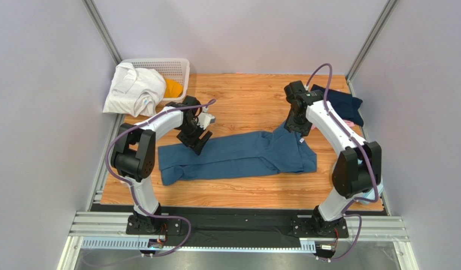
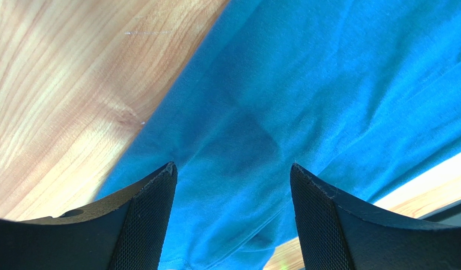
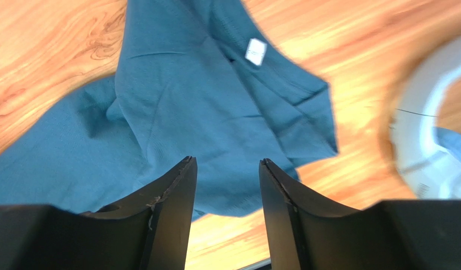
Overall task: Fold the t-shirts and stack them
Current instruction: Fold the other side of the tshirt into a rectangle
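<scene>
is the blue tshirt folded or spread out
Partly folded: the blue t-shirt lies as a long narrow strip on the table, layers overlapping at its collar end.

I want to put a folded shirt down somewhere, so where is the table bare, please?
The table is bare at the far middle, between the basket and the navy shirt, beyond the blue t-shirt. A narrower strip runs between that t-shirt and the near edge. The far corners are crowded.

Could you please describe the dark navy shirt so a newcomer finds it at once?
Start at the wooden table and go to its far right corner. The dark navy shirt lies there, smaller and much darker than the teal shirt spread mid-table.
</scene>
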`<action>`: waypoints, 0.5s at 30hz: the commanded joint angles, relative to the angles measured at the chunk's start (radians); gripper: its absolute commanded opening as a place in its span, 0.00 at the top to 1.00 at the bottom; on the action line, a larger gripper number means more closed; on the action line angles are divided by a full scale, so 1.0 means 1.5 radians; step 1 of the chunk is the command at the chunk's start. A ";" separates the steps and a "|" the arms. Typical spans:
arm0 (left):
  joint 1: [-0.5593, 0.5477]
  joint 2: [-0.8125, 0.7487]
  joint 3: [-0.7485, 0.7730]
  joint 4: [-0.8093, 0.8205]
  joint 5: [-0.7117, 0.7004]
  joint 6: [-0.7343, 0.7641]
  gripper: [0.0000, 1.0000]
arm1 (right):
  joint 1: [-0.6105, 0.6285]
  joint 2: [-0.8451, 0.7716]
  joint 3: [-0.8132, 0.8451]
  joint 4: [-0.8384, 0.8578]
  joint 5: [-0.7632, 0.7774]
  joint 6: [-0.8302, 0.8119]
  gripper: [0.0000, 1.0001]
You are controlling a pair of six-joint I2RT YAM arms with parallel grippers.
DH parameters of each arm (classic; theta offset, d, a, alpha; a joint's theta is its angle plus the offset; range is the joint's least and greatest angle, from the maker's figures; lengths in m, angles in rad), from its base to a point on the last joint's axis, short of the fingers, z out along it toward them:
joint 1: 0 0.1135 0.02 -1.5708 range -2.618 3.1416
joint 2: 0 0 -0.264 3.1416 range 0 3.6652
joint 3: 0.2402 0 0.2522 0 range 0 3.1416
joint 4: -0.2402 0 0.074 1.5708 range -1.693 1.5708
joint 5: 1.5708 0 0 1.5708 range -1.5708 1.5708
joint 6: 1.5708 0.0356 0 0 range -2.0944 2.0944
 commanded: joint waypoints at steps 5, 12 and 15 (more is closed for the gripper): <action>0.004 -0.061 0.025 -0.029 0.018 0.018 0.21 | -0.003 0.178 -0.043 0.143 -0.188 -0.018 0.55; 0.004 -0.081 0.020 -0.045 0.023 0.023 0.21 | -0.053 0.225 -0.093 0.155 -0.174 -0.002 0.59; 0.004 -0.090 0.007 -0.045 0.028 0.030 0.21 | -0.080 0.210 -0.133 0.168 -0.166 -0.005 0.60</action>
